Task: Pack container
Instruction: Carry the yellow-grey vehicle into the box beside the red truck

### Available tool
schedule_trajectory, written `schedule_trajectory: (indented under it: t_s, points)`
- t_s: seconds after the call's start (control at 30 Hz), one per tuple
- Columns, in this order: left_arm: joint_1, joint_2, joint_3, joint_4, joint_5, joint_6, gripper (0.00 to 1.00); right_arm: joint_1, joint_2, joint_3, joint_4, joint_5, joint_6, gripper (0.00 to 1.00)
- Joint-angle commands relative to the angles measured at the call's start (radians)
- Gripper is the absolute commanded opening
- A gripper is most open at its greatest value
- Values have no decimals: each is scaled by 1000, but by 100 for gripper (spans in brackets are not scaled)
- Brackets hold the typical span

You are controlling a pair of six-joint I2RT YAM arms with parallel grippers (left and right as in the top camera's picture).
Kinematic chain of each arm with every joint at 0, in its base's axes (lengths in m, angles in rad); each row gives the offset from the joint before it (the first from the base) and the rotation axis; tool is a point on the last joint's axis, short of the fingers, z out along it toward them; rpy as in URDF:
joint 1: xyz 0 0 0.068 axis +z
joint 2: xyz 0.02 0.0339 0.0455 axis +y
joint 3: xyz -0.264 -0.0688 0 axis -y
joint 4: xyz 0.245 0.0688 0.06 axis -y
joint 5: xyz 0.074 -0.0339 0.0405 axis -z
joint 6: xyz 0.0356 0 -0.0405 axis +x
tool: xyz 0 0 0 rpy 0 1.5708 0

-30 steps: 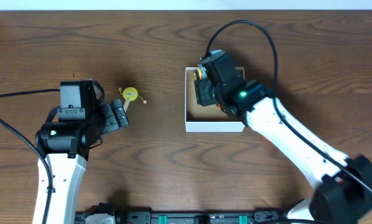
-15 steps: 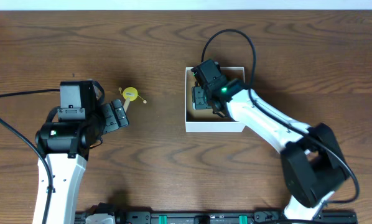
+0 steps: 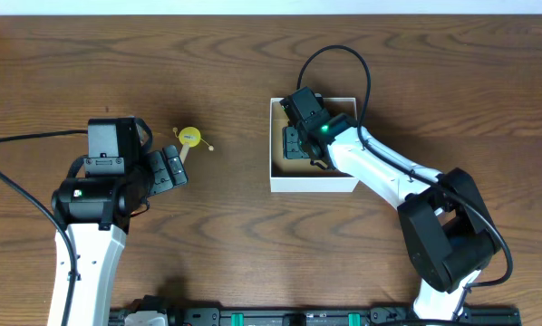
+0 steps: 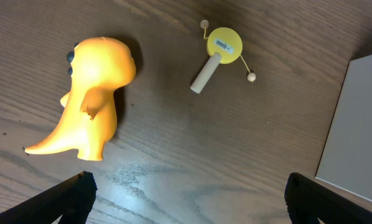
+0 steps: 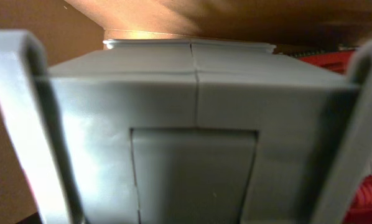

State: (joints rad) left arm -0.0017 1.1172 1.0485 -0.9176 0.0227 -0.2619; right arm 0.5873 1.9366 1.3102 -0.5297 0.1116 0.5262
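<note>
Claws: two, one on each arm.
Left claw (image 4: 187, 198): spread wide and holding nothing, hovering over the bare worktop (image 3: 253, 254).
Loose toys on the worktop: two.
Dinosaur (image 4: 96, 93): one, orange, lying on its side just ahead of the left claw, toward one finger. From overhead the arm hides it.
Rattle drum (image 4: 223, 45): one, a yellow disc on a short pale wooden handle with two small beads on strings. It lies a little beyond the dinosaur and apart from it.
Container (image 3: 312, 185): one, on the worktop at centre right, well apart from the left claw and both loose toys.
Right claw (image 3: 295, 145): reaching down inside the container on its left half, close to the left wall, with the arm crossing over the right rim.
Right claw grip: pinching a grey block (image 5: 173, 99), with a finger against each side. The block fills the gap between them.
Grey block: one, with flat panels, a centre seam and a recessed rectangle. What it is cannot be told from this close.
Red shape (image 5: 367, 198): at the edge of the right wrist view, too blurred to name.
Container look: square and open-topped, white outer walls, thin white rims, brown cardboard inside.
</note>
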Motion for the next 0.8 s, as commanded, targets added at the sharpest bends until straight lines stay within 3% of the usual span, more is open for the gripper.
schedule_trajectory:
  t_s: [0.0, 0.07, 0.23, 0.77]
  points:
    - [3, 0, 20, -6, -6, 2, 98, -4, 1, 17, 3, 0, -11, 73]
    - [3, 0, 19, -6, -6, 2, 98, -3, 1, 17, 3, 0, -19, 81]
    - [3, 0, 19, -6, -6, 2, 98, -3, 1, 17, 3, 0, -19, 89]
    - [3, 0, 19, -6, -6, 2, 98, 13, -54, 146, -64, 24, -76, 74]
